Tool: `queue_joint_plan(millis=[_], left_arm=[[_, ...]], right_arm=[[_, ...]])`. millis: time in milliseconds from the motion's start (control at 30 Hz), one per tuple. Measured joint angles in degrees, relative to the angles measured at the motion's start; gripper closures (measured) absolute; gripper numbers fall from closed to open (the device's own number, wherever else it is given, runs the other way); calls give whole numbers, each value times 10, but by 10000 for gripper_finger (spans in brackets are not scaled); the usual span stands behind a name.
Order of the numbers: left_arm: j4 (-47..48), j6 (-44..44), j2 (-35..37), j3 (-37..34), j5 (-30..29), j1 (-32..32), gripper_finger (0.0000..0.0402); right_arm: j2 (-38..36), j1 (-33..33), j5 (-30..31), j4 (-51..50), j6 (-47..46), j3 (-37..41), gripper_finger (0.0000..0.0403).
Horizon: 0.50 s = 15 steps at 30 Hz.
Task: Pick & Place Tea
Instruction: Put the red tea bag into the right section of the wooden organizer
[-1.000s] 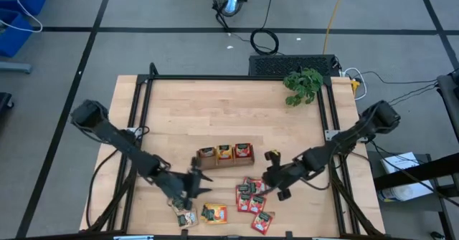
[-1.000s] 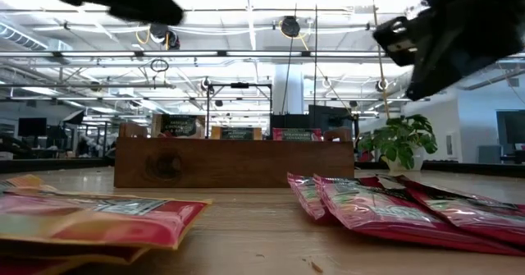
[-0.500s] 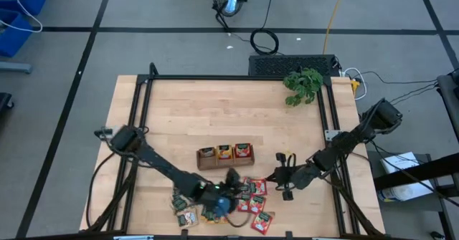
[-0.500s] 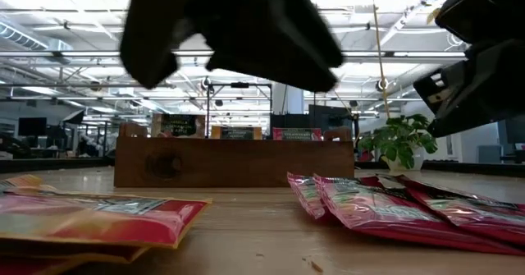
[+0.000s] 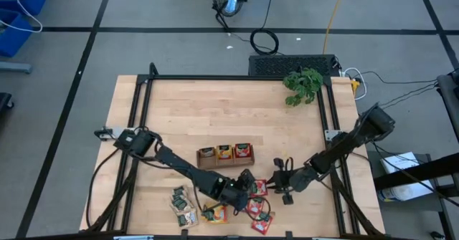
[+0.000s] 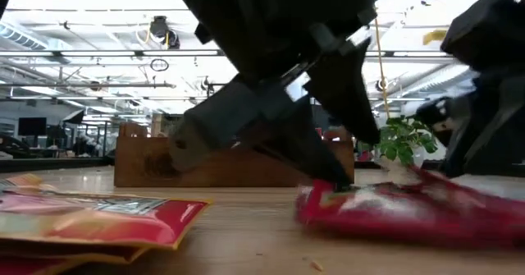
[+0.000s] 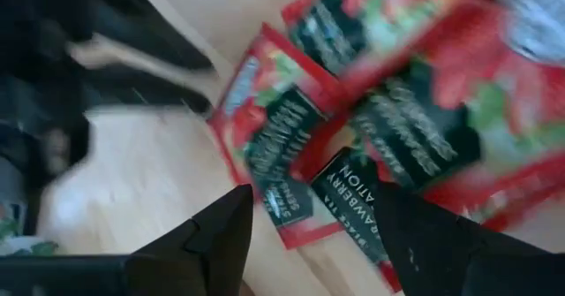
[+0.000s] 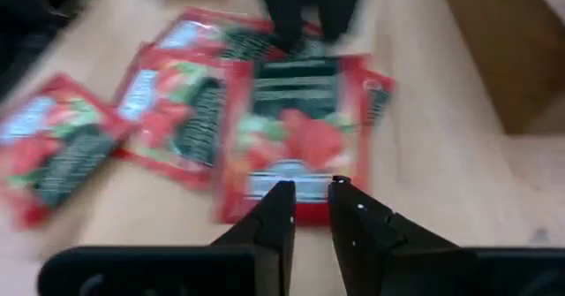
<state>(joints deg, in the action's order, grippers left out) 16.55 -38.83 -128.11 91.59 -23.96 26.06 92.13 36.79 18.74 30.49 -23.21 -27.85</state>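
Table [image 5: 215, 118]: light wood, black frame rails around it. A leafy green plant [image 5: 303, 84] stands at the far right corner.

Tray [image 5: 224, 154]: long brown wooden tray, 3 compartments, at mid-table toward the near side. Each compartment holds upright sachets; colours can be told apart from above.

Tea sachets: loose and flat on the table in front of the tray. The red sachets [image 5: 257, 210] lie in an overlapping cluster to the right of centre. An orange sachet [image 5: 214, 213] lies just left of that cluster. The dark green sachets [image 5: 183, 205] lie further left, near the front edge. In the low view, 1 red sachet [image 6: 410, 213] lies flat at the right and another sachet [image 6: 98, 217] lies flat at the left foreground.

Left gripper [image 5: 249, 190]: reaches across from the left side and sits low over the red cluster, at its tray-side edge. In the left wrist view the gripper [image 7: 322, 234] has its 2 fingers spread wide, a red sachet [image 7: 274, 155] showing in the gap. Nothing is gripped. In the low view 1 fingertip [image 6: 332, 176] touches the upper edge of the red sachet.

Right gripper [image 5: 278, 183]: just right of the red cluster, low to the table, close to the left gripper. In the right wrist view the gripper [image 8: 311, 209] has its fingers parted only by a narrow gap, with nothing between them; a red sachet [image 8: 296, 146] lies flat just ahead.
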Motion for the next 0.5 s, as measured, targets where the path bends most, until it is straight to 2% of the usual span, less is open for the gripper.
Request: queue_joint_plan(millis=[300,500], left_arm=[[3,-35,0,27,0,-3,163],[24,-24,0,28,59,-22,163]], right_arm=[[79,-12,7,88,3,-1,341],[101,-19,9,103,-10,-1,350]])
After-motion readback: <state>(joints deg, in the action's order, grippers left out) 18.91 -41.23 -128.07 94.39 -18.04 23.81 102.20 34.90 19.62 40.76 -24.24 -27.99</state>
